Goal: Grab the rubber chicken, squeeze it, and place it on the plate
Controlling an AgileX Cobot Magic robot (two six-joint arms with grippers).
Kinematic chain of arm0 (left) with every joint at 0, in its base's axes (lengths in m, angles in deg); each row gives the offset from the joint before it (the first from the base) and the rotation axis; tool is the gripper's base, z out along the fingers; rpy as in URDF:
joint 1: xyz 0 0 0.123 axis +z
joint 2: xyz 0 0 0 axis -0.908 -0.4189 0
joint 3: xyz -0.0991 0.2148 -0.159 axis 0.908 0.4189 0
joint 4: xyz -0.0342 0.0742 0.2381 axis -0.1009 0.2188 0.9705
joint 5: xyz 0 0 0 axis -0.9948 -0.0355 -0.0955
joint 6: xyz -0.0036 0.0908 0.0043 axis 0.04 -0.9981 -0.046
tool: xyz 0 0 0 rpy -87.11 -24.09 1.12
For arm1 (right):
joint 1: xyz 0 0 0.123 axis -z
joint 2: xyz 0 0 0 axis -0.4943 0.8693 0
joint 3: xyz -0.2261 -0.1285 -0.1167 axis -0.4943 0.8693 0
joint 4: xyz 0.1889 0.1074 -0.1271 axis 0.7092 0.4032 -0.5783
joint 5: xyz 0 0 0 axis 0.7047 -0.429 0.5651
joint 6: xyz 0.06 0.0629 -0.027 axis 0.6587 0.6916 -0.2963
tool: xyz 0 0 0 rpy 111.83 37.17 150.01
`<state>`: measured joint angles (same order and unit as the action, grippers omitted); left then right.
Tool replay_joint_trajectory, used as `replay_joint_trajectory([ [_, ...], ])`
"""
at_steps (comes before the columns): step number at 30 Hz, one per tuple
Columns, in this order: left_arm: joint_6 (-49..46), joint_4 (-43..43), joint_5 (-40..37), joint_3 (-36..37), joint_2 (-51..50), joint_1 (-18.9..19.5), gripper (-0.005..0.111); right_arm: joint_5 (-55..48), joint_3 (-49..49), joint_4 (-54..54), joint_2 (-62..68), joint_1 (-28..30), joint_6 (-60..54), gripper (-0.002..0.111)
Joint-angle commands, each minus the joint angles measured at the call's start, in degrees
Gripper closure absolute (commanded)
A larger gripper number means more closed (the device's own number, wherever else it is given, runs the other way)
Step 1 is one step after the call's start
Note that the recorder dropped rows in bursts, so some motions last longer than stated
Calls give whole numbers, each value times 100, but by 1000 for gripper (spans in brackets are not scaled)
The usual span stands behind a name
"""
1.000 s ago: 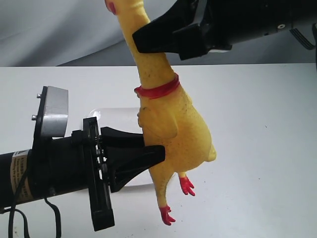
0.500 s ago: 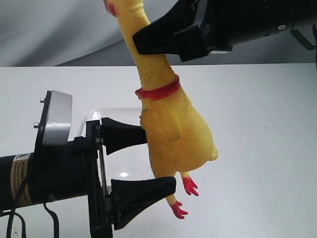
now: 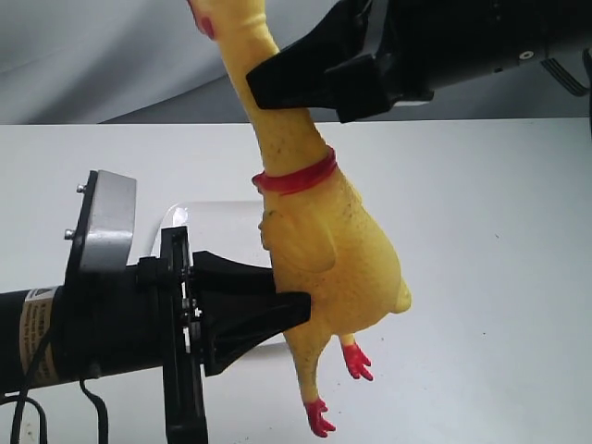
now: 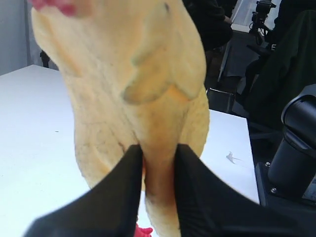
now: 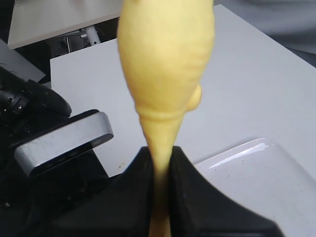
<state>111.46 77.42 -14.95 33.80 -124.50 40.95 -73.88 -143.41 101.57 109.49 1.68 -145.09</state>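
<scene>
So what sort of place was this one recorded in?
Probably a robotics lab rather than a home: a plain white table in front of a grey backdrop, and, in the left wrist view, what looks like camera gear beyond the table's far edge.

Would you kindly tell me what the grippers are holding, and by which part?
Both hold the rubber chicken: the right gripper clamps its thin neck above the red collar, the left gripper pinches its lower body.

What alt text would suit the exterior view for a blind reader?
A yellow rubber chicken hangs in mid-air, its neck clamped by the right gripper while the left gripper pinches its lower body. A white plate lies behind on the white table.
</scene>
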Motion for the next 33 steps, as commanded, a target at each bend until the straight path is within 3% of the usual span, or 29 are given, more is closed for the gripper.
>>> replay_joint_trajectory([
  [1, 18, 171, -50, -30, -1, -35, 103, 116, -6, 138, -45, -18, 4, 108],
  [2, 43, 222, -72, -30, -1, -35, 100, 116, -6, 138, -45, -18, 4, 108],
  [3, 32, 288, -123, -30, -1, -35, 85, 116, -6, 138, -45, -18, 4, 108],
  [6, 74, 154, -150, -30, -1, -35, 22, 116, -6, 138, -45, -18, 4, 108],
  [7, 219, 65, -150, -30, -1, -35, 9, 116, -6, 138, -45, -18, 4, 108],
  [8, 345, -104, -150, -30, -1, -35, 6, 116, -6, 138, -45, -18, 4, 108],
  [11, 334, -358, -150, -30, -1, -35, 16, 116, -6, 138, -45, -18, 19, 108],
  [15, 334, -366, -150, -30, -1, -35, 60, 116, -6, 138, -45, -18, 19, 108],
  [18, 285, -46, -150, -30, -1, -35, 106, 116, -6, 138, -45, -18, 19, 108],
  [27, 189, 63, -150, -30, -1, -35, 104, 116, -6, 138, -45, -18, 19, 108],
  [30, 189, 169, -150, -30, -1, -35, 87, 116, -6, 138, -45, -18, 19, 108],
  [33, 120, 169, -114, -30, -1, -35, 49, 158, -6, 138, -45, -18, 17, 108],
])
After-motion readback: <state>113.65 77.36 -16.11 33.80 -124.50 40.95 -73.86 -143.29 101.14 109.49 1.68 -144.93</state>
